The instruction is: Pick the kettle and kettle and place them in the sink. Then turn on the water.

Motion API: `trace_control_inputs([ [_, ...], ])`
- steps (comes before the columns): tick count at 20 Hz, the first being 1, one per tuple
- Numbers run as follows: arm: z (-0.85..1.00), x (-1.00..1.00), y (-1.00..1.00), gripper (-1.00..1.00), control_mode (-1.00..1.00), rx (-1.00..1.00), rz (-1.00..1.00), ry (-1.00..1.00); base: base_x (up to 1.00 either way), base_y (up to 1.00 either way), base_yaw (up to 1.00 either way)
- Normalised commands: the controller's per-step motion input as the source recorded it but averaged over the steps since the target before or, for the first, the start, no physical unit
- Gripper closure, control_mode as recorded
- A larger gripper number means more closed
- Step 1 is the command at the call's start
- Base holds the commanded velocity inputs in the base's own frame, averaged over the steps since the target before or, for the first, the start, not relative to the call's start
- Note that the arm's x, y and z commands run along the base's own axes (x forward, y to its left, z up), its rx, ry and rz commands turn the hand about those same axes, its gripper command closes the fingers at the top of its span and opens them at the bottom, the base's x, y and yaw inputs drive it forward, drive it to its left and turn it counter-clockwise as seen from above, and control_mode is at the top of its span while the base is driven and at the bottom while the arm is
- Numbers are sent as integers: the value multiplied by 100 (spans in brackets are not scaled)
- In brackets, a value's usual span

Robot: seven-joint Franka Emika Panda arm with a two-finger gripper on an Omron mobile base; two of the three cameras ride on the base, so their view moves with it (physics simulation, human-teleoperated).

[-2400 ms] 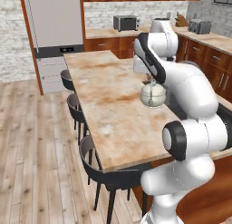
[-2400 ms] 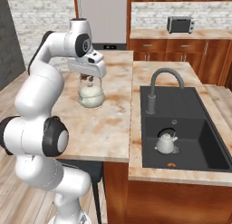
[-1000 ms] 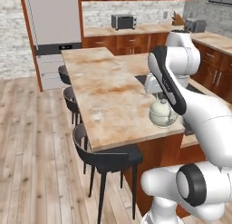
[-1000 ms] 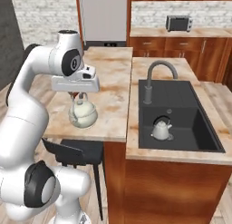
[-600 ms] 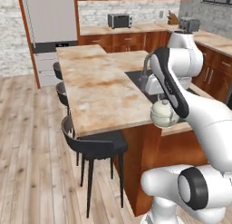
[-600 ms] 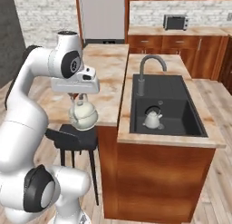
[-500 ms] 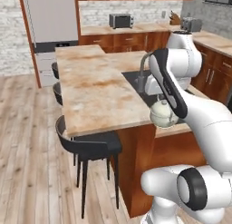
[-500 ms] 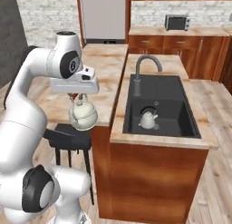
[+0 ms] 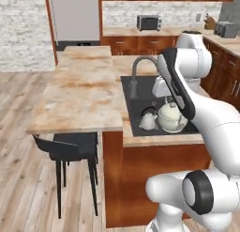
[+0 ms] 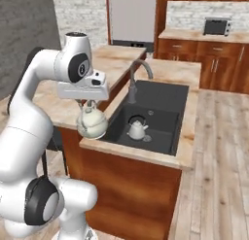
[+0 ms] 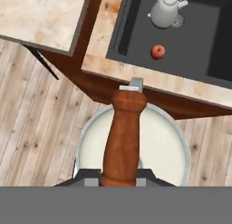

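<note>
Tool (image 10: 88, 103) clamps the brown-handled kettle (image 10: 92, 122), hanging directly beneath it; other kettle (image 10: 136, 129) in sink (image 10: 168, 108).

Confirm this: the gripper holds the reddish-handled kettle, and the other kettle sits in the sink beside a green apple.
Not quite: the apple is red, as the hand view shows. The rest stands: the gripper holds the reddish-handled kettle, and the other kettle sits in the sink.

White arm bent over — end effector (image 10: 89, 104) clamped on a handle.
</note>
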Motion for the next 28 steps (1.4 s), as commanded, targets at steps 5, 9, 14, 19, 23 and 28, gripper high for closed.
trace_control_inputs([
  [5, 0, 0, 0, 100, 100, 0, 0, 0, -2, -100, 45],
  [9, 0, 0, 0, 100, 100, 0, 0, 0, 0, -99, 59],
  [14, 0, 0, 0, 100, 100, 0, 0, 0, 0, -95, 63],
  [19, 0, 0, 0, 100, 100, 0, 0, 0, 0, -92, 65],
  [23, 0, 0, 0, 100, 100, 0, 0, 0, 0, -93, 67],
  [28, 0, 0, 0, 100, 100, 0, 0, 0, 0, -96, 65],
])
